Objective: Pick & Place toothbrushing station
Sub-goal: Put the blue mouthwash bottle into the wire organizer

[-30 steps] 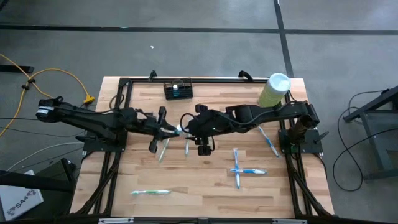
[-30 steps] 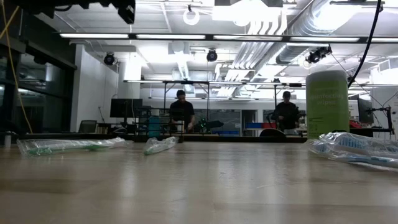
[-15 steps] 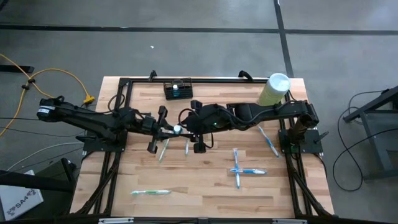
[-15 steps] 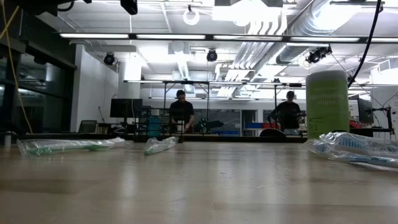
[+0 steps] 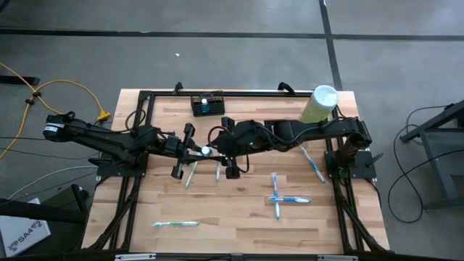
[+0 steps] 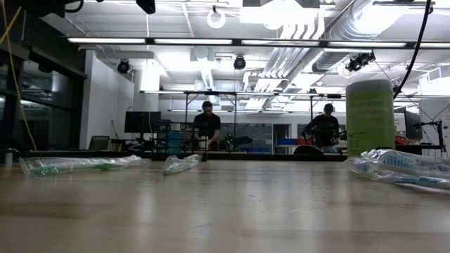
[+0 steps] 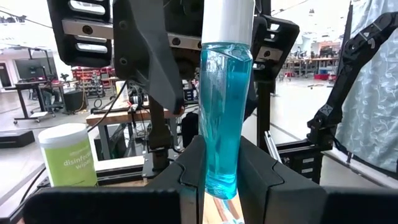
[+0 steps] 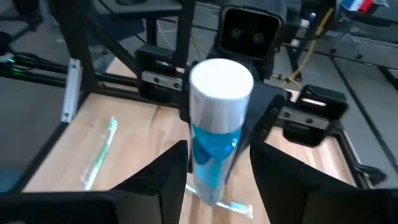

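Mid-surface, the left end effector (image 7: 221,180) clamps the base of a blue-liquid bottle (image 7: 225,106) with a white cap (image 8: 221,84), apparently for a handover. Facing it, the right end effector (image 8: 214,171) brackets the bottle, fingers spread, not visibly gripping. Both arms reach level toward centre. The black holder (image 5: 207,104) sits at the far edge, well apart.

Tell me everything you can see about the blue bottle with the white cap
The bottle is a small clear plastic tube of blue liquid with a white cylindrical cap. It stands upright above the table's middle, its lower end clamped between the left gripper's fingers. The right gripper faces it, its open fingers either side of the bottle.
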{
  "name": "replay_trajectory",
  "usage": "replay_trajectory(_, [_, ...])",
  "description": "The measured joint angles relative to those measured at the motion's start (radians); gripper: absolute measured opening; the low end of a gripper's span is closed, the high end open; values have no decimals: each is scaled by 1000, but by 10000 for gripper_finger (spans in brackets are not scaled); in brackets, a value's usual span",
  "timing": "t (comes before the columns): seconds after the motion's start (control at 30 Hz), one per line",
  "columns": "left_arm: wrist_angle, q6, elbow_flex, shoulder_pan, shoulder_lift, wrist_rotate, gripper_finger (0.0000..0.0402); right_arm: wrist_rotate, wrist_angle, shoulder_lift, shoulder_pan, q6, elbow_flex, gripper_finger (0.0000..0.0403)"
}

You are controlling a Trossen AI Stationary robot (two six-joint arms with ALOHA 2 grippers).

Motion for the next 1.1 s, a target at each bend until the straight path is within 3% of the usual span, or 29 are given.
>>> replay_trajectory(0.4, [22,1,0,0,0,0,52,-11,14,0,0,1,0,163])
replay_trajectory(0.8, [21,1,0,0,0,0,62,-9,13,1,0,2,-1,71])
replay_trajectory(1.1, [13,-33,0,0,0,-3,100,-10,-6,1,0,3,-1,77])
